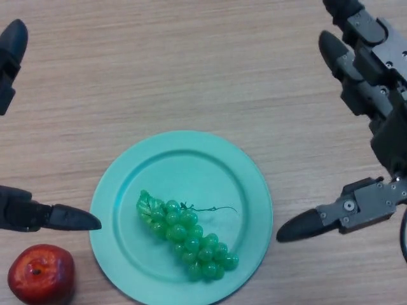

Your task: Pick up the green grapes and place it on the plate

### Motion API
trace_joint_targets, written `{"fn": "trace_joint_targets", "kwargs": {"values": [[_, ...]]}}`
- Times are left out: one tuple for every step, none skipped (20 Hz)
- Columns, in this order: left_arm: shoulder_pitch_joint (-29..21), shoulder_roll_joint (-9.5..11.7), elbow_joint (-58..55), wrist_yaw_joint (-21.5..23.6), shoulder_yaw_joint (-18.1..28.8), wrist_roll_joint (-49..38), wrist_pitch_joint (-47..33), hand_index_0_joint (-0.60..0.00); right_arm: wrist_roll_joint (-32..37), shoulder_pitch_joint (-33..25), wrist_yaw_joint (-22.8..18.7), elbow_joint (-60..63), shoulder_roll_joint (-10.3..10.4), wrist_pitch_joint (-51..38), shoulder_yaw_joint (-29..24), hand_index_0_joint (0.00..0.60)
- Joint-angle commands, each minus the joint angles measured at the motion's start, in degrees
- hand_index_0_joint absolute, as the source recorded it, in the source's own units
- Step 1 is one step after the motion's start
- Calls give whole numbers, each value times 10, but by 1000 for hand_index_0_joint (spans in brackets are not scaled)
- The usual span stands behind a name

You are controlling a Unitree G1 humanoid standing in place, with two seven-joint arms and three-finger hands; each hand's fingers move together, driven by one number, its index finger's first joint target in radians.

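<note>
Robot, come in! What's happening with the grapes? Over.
Both hands open, left hand, right hand, holding nothing. Green grapes on plate. Apple beside plate.

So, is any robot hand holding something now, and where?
Nothing is held. The left robot hand and right robot hand are open beside the plate; the grapes lie on it.

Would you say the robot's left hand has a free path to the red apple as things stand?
Probably yes. The left hand is open high up near the apple, with only bare table between them; the plate and grapes lie off to the side.
</note>
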Motion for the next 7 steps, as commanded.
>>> {"fn": "trace_joint_targets", "kwargs": {"values": [[-11, 25, -34, 23, 32, -4, -43, 0, 26, -7, -24, -31, -12, -71, -6, 0], [-8, 24, -38, 23, 34, -8, -41, 0, 33, 2, -28, -31, -16, -79, -7, 0], [-6, 22, -40, 22, 34, -7, -43, 0, 40, 5, -32, -31, -20, -80, -10, 0], [-3, 22, -43, 17, 37, -8, -44, 0, 53, 7, -41, -31, -30, -81, -14, 0], [-3, 22, -42, 16, 40, -12, -43, 0, 58, 7, -47, -31, -37, -80, -14, 0], [-3, 22, -43, 17, 44, -16, -41, 0, 64, 8, -57, -32, -47, -80, -11, 0], [-2, 22, -44, 18, 46, -19, -41, 0, 68, 6, -63, -32, -54, -77, -8, 0]]}}
